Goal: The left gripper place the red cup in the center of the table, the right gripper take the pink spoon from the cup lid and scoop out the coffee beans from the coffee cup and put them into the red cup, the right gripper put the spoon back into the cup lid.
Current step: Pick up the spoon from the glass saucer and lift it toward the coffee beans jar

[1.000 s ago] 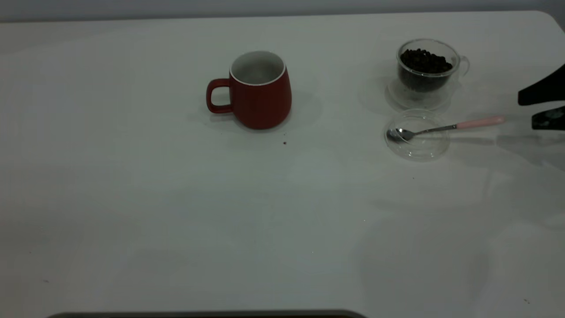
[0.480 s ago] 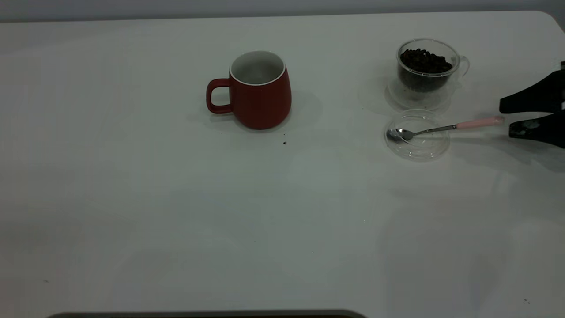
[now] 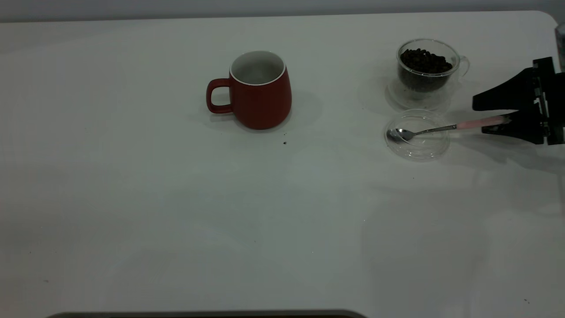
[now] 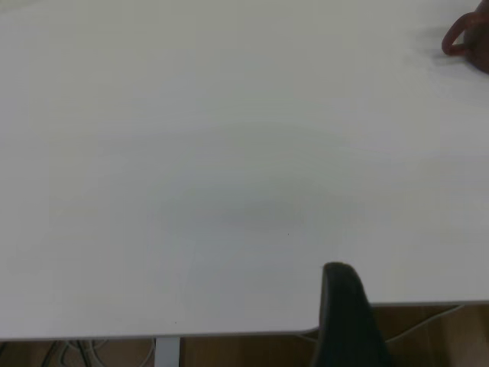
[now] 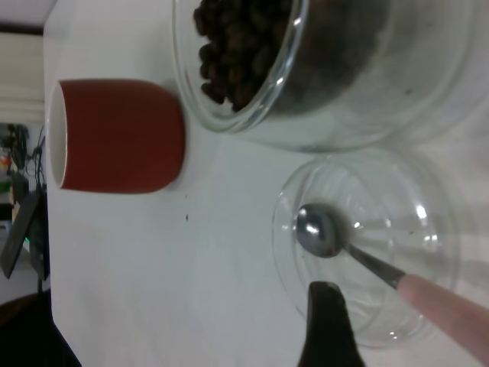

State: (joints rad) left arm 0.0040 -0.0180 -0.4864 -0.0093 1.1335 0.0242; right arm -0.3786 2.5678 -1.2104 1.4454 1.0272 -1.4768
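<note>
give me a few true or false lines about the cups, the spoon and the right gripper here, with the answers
1. The red cup stands upright on the table with its handle toward the left arm's side. True.
2. The pink spoon lies inside the red cup. False: its bowl rests in the cup lid, handle sticking out toward the right gripper.
3. The coffee cup holds coffee beans. True.
4. The right gripper is shut on the coffee cup's handle. False: it is open, one finger on each side of the spoon's pink handle end.
5. The red cup is full of beans. False: no beans show in its white inside.
</note>
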